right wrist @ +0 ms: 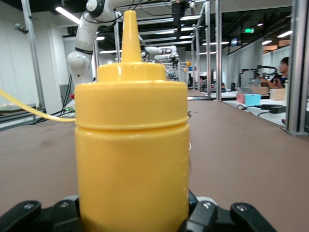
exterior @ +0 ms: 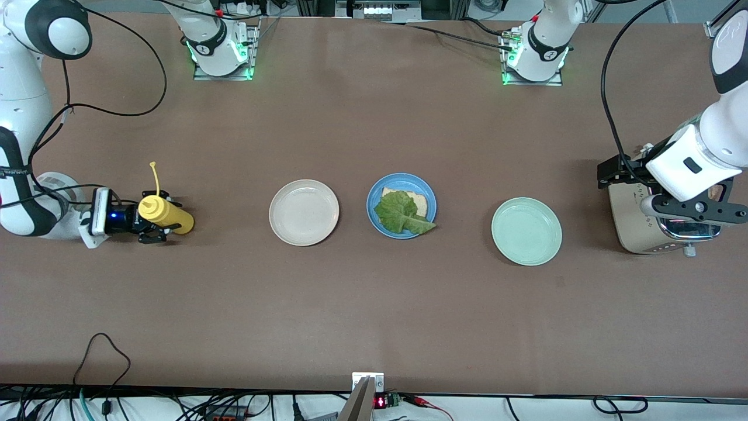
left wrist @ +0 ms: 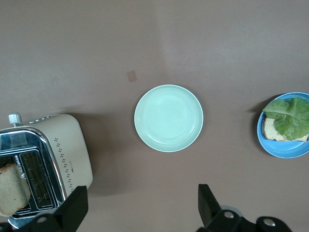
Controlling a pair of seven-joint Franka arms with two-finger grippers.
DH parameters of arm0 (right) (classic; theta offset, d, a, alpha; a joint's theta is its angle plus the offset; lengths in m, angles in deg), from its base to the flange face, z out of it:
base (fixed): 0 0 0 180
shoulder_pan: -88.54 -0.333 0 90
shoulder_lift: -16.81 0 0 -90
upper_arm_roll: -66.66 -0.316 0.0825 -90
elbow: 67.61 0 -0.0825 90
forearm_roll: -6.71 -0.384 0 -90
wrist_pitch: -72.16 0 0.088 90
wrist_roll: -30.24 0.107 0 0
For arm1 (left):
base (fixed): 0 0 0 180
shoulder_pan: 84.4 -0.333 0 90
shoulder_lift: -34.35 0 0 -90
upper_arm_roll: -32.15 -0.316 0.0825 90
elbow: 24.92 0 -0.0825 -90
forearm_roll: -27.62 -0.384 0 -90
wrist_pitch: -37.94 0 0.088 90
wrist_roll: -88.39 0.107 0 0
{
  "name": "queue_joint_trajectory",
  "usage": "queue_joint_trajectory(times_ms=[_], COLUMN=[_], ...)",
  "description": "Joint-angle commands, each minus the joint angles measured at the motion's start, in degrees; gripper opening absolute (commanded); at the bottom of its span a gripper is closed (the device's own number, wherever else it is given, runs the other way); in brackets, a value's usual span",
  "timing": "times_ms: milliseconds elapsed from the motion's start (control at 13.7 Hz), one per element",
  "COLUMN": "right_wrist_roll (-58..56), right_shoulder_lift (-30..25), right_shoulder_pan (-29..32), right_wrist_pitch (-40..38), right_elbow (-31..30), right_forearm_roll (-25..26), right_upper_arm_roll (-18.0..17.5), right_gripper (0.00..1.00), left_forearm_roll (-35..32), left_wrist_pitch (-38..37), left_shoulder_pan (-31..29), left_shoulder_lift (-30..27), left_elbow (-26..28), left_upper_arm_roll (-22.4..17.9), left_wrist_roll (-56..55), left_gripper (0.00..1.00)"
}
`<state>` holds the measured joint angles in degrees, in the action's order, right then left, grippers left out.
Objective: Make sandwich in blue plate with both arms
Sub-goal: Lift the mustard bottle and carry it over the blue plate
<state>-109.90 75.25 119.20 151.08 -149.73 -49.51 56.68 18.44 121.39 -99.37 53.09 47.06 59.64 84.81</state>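
Currently: sandwich half built on the round blue plate (exterior: 374, 219) at mid-table.
Bread and green lettuce leaf (exterior: 402, 213) placed; top slice pending. Right gripper (exterior: 153, 224) is closing around the yellow squeeze bottle (exterior: 165, 214); left gripper (left wrist: 140, 208) hangs open above the beige toaster (exterior: 634, 225).

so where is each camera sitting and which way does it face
Front view: high across the table, facing both bases; shows both arms, right gripper around the yellow bottle, left gripper over the toaster.
Left wrist view: looks down past its own open fingers at the toaster, mint-green plate, blue plate.
Right wrist view: looks level along the table, the bottle filling it.
Front and left wrist views share both plates, lettuce and toaster.
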Motion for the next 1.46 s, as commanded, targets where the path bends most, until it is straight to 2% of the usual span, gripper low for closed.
queue_joint_trajectory(times_ms=[0,293,586,805,1098,1391], right_wrist_roll=[5.72,16.09,31.56,45.6,67.05,79.73], right_shoulder_lift=[-7.71,-14.3,-20.37,-22.31,-22.05,-21.53], right_shoulder_pan=[-6.12,-14.55,-24.83,-32.74,-44.08,-51.91], right_wrist_pitch=[4.3,13.35,24.33,30.32,31.21,32.71], right_elbow=[-0.85,-0.68,-0.24,1.95,8.28,8.29], right_forearm_roll=[-0.12,4.26,13.92,25.5,45.09,58.74], right_upper_arm_roll=[0.75,0.84,0.93,0.93,0.84,0.84], right_gripper=[0.27,0.28,0.29,0.3,0.3,0.3], left_forearm_roll=[0.74,0.74,0.74,0.74,0.74,0.74], left_wrist_pitch=[-0.57,-0.57,-0.66,-0.74,-0.74,-0.74], left_shoulder_pan=[-0.41,-0.41,-0.41,-0.41,-0.41,-0.41], left_shoulder_lift=[-0.2,-0.2,-0.2,-0.2,-0.2,-0.2], left_elbow=[-0.17,-0.17,-0.17,-0.17,-0.17,-0.17], left_upper_arm_roll=[0.28,0.28,0.28,0.28,0.28,0.28], left_wrist_roll=[-0.29,-0.29,-0.29,-0.29,-0.29,-0.29], left_gripper=[1.0,1.0,1.0,1.0,1.0,1.0])
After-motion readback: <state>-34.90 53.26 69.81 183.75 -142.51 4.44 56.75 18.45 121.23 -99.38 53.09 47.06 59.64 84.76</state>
